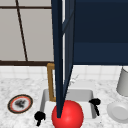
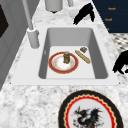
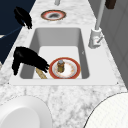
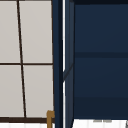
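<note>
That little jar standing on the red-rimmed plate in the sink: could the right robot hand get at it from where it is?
Probably yes. The right robot hand hangs over the sink's near edge, fingers pointing toward the jar on the red-rimmed plate. Only a wooden stick and a small grey-brown object lie below it; nothing stands between.

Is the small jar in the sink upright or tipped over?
Upright. The jar stands on the red-rimmed plate in the sink basin, lid on top, seen from both sides.
</note>
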`<state>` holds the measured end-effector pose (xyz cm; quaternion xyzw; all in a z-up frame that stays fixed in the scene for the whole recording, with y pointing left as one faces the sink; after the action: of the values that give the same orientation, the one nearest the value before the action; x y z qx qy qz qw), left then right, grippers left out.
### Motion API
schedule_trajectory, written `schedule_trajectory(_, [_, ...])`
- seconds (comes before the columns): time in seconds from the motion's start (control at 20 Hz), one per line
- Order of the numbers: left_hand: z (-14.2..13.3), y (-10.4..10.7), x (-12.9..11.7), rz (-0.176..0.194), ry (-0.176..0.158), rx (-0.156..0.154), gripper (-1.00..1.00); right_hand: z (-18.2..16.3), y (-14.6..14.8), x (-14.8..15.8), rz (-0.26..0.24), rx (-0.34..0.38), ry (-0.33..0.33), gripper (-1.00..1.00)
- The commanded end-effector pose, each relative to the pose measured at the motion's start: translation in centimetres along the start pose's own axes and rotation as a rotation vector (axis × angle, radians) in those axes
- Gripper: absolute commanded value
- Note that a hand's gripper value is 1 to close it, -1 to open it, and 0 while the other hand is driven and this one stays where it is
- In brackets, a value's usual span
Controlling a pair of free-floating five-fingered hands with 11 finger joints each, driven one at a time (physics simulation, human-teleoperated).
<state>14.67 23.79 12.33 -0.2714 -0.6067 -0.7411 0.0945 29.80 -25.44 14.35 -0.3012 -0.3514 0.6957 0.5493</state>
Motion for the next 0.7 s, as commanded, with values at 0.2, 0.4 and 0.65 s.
schedule_trajectory(0.2, [0.0,0.0,0.0,0.0,0.0,0.0,0.0,7.6,-0.7,0.7,-0.006,-0.035,0.003,-1.0])
schedule_trajectory(0.4, [0.0,0.0,0.0,0.0,0.0,0.0,0.0,11.3,-0.9,1.7,-0.04,-0.024,0.003,-1.0])
schedule_trajectory(0.65, [0.0,0.0,0.0,0.0,0.0,0.0,0.0,15.2,-0.8,3.2,-0.042,-0.033,0.023,-1.0])
